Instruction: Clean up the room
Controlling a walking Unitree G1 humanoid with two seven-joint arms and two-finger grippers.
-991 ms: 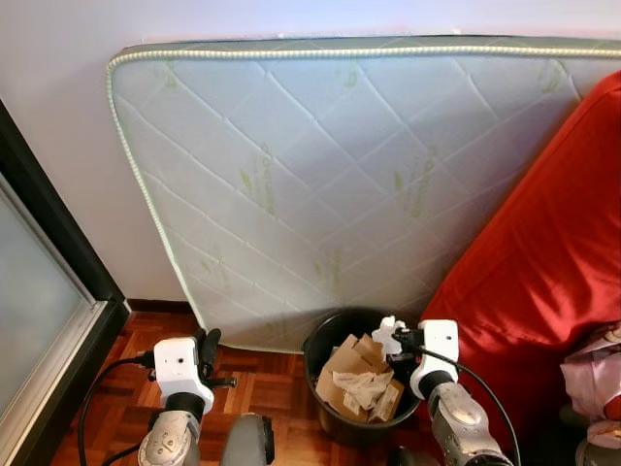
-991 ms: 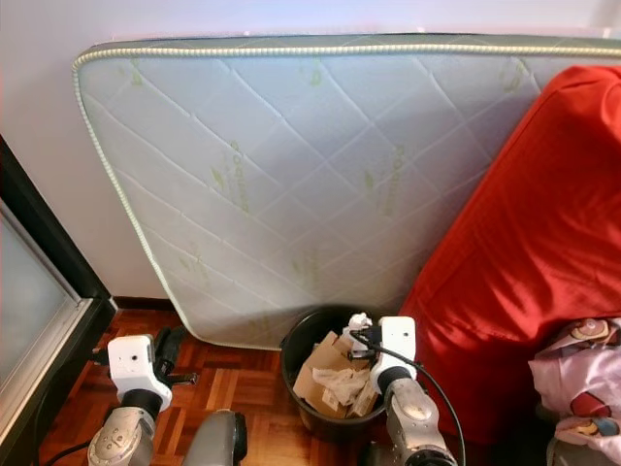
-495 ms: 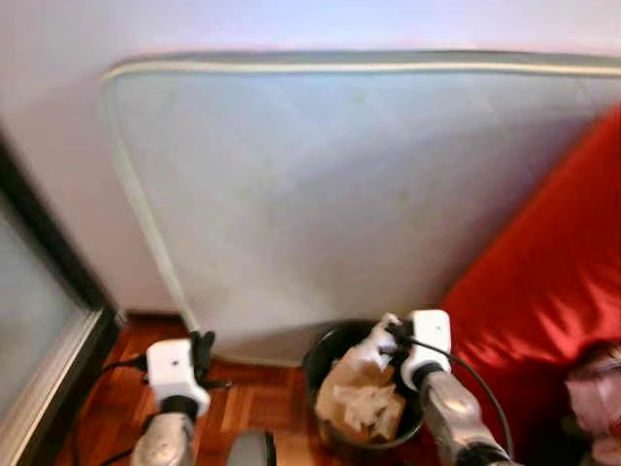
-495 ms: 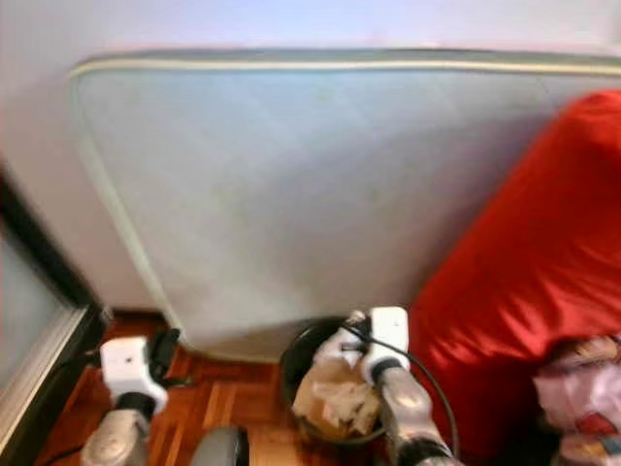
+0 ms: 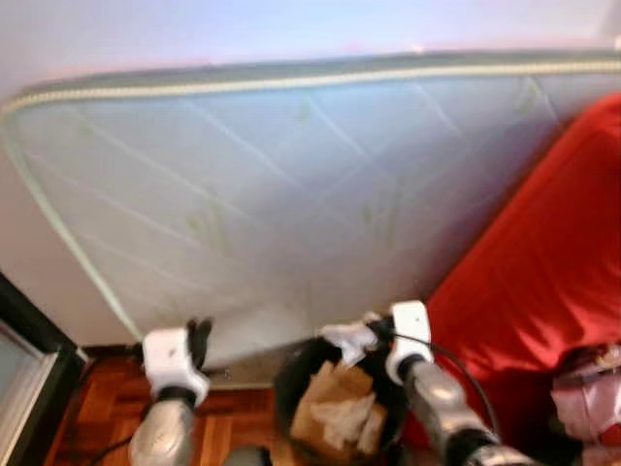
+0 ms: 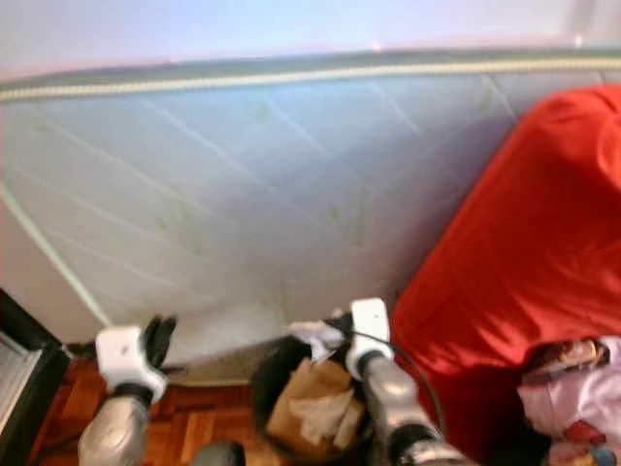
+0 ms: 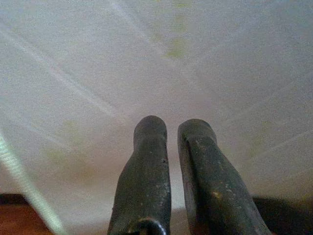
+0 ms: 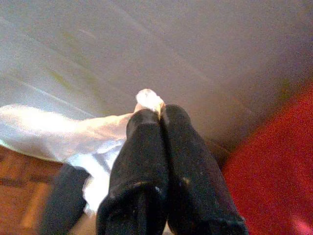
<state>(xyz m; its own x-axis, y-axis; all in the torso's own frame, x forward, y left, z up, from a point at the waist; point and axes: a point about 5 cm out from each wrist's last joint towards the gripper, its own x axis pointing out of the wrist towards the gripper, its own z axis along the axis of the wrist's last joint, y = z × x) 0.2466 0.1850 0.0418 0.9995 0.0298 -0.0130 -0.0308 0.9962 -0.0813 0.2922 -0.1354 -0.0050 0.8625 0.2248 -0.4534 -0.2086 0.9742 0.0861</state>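
R gripper [image 8: 159, 115] is hovering over the black bin's [image 5: 291, 374] back rim, fingers pressed tight together, pinching a crumpled white tissue [image 5: 347, 335] w/ a scrap poking past the tips. Bin is sitting at the foot of the mattress [image 5: 291, 184], red sofa [image 5: 543, 252] beside it; cardboard & paper [image 5: 335, 413] are lying inside the bin. L gripper [image 7: 171, 132] is idling near the mattress, to the bin's left, fingers almost touching, holding nothing.
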